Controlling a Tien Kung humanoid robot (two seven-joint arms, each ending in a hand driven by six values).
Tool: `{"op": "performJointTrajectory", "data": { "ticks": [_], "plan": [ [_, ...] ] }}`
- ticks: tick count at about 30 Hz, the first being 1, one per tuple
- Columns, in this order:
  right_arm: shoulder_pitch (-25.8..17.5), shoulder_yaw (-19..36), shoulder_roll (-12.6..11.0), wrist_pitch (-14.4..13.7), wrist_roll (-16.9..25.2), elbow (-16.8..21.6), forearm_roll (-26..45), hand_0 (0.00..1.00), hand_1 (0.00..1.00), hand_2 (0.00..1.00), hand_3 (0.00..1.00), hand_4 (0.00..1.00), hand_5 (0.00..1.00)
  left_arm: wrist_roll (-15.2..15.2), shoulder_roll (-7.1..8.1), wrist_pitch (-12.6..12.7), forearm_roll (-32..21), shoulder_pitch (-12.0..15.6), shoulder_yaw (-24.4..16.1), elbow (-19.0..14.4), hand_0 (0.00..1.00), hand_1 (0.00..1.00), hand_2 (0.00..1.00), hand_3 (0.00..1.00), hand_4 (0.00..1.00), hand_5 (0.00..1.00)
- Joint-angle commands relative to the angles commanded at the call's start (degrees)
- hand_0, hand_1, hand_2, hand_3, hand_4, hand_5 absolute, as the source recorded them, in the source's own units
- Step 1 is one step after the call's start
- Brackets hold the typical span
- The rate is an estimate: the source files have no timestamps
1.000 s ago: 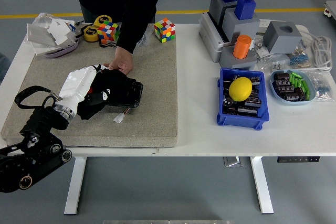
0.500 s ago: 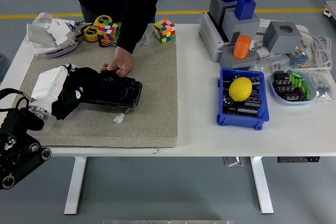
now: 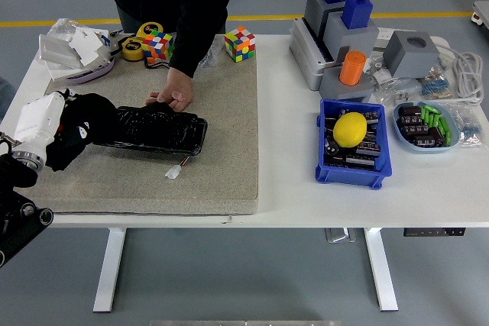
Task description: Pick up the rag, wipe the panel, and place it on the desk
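A black panel [image 3: 160, 130] lies on the tan mat [image 3: 221, 112], with a small white plug [image 3: 173, 173] on a wire at its front. My left hand [image 3: 67, 143] sits at the panel's left end, shut on a black rag [image 3: 85, 118] that bunches over the panel's edge. The hand and the rag are hard to tell apart. A person at the far side presses one hand [image 3: 175, 97] on the panel's back edge.
Rubik's cubes [image 3: 239, 43], tape rolls [image 3: 141, 40] and a plastic bag [image 3: 72, 47] line the mat's far edge. To the right stand a blue bin [image 3: 327, 169] holding a yellow ball [image 3: 351, 129], grey fixtures [image 3: 340, 36] and a small parts tray [image 3: 428, 126].
My left hand has slid left along the panel with the rag, from its middle to its left end. The person's hand has stayed on the panel.
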Motion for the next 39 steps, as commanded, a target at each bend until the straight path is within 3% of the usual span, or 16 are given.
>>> {"op": "performJointTrajectory", "data": {
  "ticks": [7,15,30,31,36,37,39],
  "plan": [
    [-0.01,0.2,0.13,-0.11,-0.01,0.05,-0.04,0.721,0.627,0.675,0.63,0.998,0.635,-0.98,0.52,0.44,0.42,1.65,-5.66,0.17,0.189,0.11,0.596,0.677,0.532,0.002],
    [0.3,0.31,0.15,-0.38,-0.04,0.11,-0.12,0.72,0.627,0.675,0.63,0.998,0.634,-1.68,1.34,0.66,-0.4,2.39,-7.67,1.09,0.187,0.111,0.596,0.677,0.532,0.002],
    [-0.09,0.33,0.29,-0.47,-0.38,0.21,-0.37,0.722,0.628,0.675,0.63,0.998,0.634,-7.34,-1.08,3.12,-5.24,3.38,-8.7,8.07,0.192,0.123,0.594,0.677,0.532,0.002],
    [-0.09,0.35,0.31,-0.49,-0.37,0.2,-0.37,0.722,0.627,0.675,0.63,0.998,0.635,-7.47,-1.25,3.16,-5.37,3.51,-8.88,8.23,0.222,0.184,0.595,0.677,0.534,0.002],
    [-0.24,0.32,0.5,-0.53,-0.31,0.2,-0.46,0.722,0.627,0.675,0.63,0.998,0.635,-8.75,-1.85,3.1,-6.53,3.83,-8.43,9.36,0.222,0.184,0.595,0.677,0.534,0.002],
    [-0.23,0.29,0.54,-0.55,-0.27,0.23,-0.48,0.722,0.627,0.675,0.629,0.998,0.634,-8.72,-1.89,2.88,-6.84,3.84,-8.17,9.71,0.264,0.392,0.559,0.575,0.549,0.002],
    [-0.22,0.27,0.57,-0.59,-0.22,0.24,-0.47,0.722,0.627,0.675,0.629,0.998,0.634,-9.18,-1.94,2.77,-7.33,3.9,-7.86,10.12,0.264,0.392,0.559,0.575,0.549,0.002]
  ]
}}
